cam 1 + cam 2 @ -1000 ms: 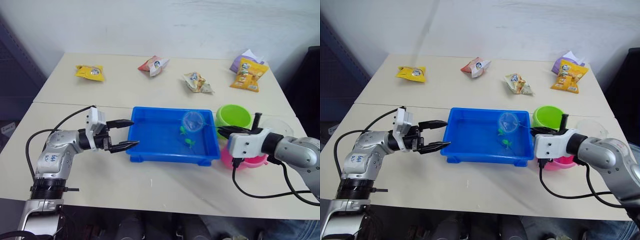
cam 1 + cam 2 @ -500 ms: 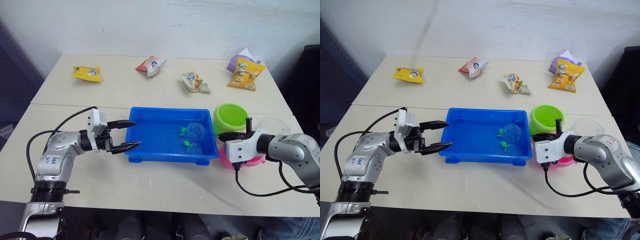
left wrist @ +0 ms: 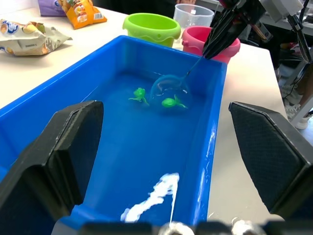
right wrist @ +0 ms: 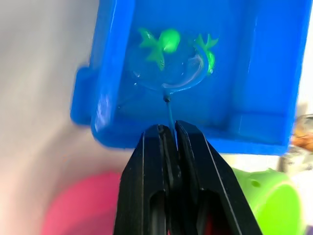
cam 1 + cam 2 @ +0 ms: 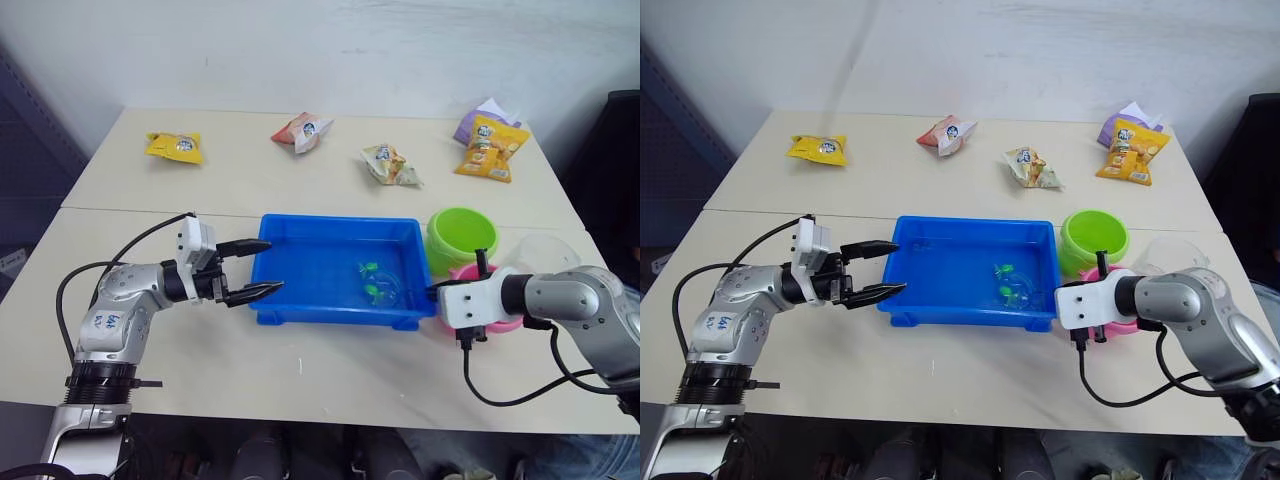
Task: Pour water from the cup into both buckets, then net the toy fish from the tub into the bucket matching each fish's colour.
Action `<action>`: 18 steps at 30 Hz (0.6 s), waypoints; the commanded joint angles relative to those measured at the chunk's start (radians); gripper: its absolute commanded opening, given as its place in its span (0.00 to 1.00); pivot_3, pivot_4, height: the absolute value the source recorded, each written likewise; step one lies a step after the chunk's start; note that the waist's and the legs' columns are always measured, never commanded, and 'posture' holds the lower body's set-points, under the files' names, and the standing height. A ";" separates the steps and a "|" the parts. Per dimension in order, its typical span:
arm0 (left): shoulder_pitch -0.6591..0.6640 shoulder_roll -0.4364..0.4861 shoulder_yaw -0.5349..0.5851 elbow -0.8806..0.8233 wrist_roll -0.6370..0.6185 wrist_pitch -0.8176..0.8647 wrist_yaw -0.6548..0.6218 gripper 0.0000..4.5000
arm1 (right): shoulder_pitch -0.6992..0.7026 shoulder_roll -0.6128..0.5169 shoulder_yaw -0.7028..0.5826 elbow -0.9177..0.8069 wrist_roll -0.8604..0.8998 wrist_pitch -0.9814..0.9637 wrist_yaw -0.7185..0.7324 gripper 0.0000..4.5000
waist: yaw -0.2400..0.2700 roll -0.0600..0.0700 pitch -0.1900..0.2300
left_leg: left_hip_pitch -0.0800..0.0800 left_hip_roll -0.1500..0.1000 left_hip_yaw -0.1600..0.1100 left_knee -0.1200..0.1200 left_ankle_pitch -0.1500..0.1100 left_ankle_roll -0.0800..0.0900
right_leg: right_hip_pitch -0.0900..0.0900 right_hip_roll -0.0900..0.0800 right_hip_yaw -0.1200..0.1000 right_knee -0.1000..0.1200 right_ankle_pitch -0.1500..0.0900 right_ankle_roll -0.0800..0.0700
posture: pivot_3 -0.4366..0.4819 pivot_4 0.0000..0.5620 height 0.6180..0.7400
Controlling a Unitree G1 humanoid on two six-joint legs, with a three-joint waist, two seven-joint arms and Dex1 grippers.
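The blue tub (image 5: 340, 220) holds water and two green toy fish (image 5: 368, 268) (image 3: 139, 94). My right gripper (image 5: 437, 291) is at the tub's right end, shut on the net's thin handle (image 4: 168, 108). The net's hoop (image 5: 387, 290) lies low in the water beside the fish, and one fish (image 4: 164, 41) shows inside its rim. The lime green bucket (image 5: 462, 235) stands right of the tub, with the pink bucket (image 3: 210, 41) partly hidden behind my right gripper. Further right is the clear cup (image 5: 540, 255). My left gripper (image 5: 272, 266) is open, its fingers held level above the tub's left wall.
Snack packets lie along the table's far side: a yellow one (image 5: 174, 146), a red and white one (image 5: 301, 130), a pale one (image 5: 392, 165) and an orange one (image 5: 490, 147) on a purple one (image 5: 478, 113). A black cable (image 5: 500, 385) loops under my right arm.
My right gripper has moved left and down toward the tub's right end. The net has dropped from above the tub into the water by the green fish. The left gripper has stayed put.
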 commanded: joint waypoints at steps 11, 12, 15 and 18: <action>-0.003 -0.011 0.007 -0.032 -0.009 -0.020 0.003 0.98 | -0.029 0.157 -0.193 -0.245 0.437 0.651 -0.031 0.00 | 0.002 0.000 0.000 | -0.001 0.000 -0.001 -0.001 0.000 0.000 | 0.000 -0.001 0.000 -0.001 0.000 0.000 | 0.48 0.27 0.98; -0.007 -0.012 0.005 -0.034 -0.010 -0.019 0.001 0.98 | -0.020 0.158 -0.213 -0.256 0.453 0.661 -0.039 0.00 | 0.003 0.000 0.000 | -0.001 0.000 -0.001 -0.001 -0.001 0.001 | 0.000 -0.001 0.000 -0.001 0.000 0.000 | 0.48 0.27 0.98; -0.019 -0.021 -0.002 -0.049 -0.014 -0.014 0.002 0.98 | 0.025 0.158 -0.282 -0.289 0.479 0.649 -0.068 0.00 | 0.006 0.000 0.000 | -0.001 0.000 -0.001 -0.001 -0.001 0.001 | 0.000 -0.001 0.000 -0.002 0.000 0.000 | 0.48 0.27 0.98; -0.033 -0.037 -0.006 -0.059 -0.021 -0.009 0.009 0.98 | 0.071 0.159 -0.357 -0.313 0.501 0.646 -0.105 0.00 | 0.007 0.000 0.000 | -0.001 -0.001 0.000 -0.001 -0.001 0.001 | 0.000 -0.001 0.000 -0.002 0.000 0.000 | 0.48 0.27 0.98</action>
